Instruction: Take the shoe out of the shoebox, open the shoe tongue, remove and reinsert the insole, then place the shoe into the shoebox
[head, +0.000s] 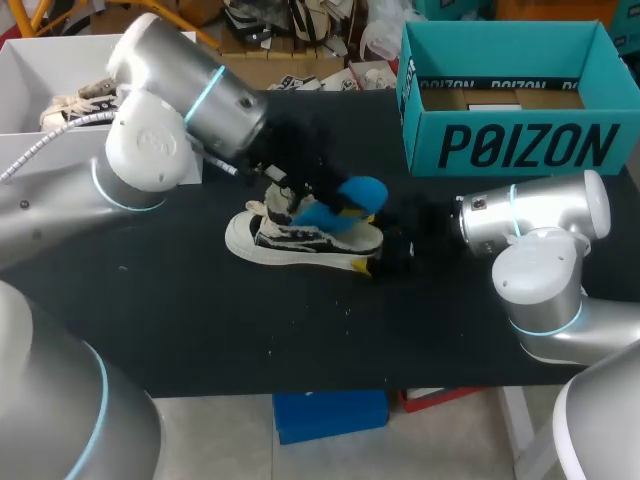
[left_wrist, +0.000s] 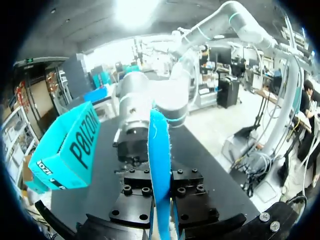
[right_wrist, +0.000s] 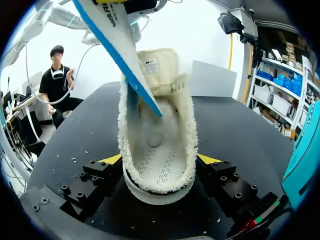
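Observation:
A white and black sneaker (head: 300, 238) lies on its sole in the middle of the black table, heel toward my right arm. My right gripper (head: 385, 255) is shut on the heel; in the right wrist view the fleece-lined heel (right_wrist: 157, 170) sits between its yellow fingertips (right_wrist: 111, 159), which press on both sides. My left gripper (head: 300, 195) hovers over the shoe and is shut on the blue insole (head: 345, 200). The insole (left_wrist: 160, 165) stands on edge between its fingers. The insole's front end (right_wrist: 125, 55) slants down into the shoe's mouth. The teal shoebox (head: 510, 140) stands open at the back right.
A white bin (head: 40, 70) with another pale shoe (head: 75, 100) sits at the back left, behind my left arm. The teal shoebox (left_wrist: 70, 145) is close beside my right arm (left_wrist: 145, 105). Bare black tabletop (head: 200, 320) lies in front of the shoe.

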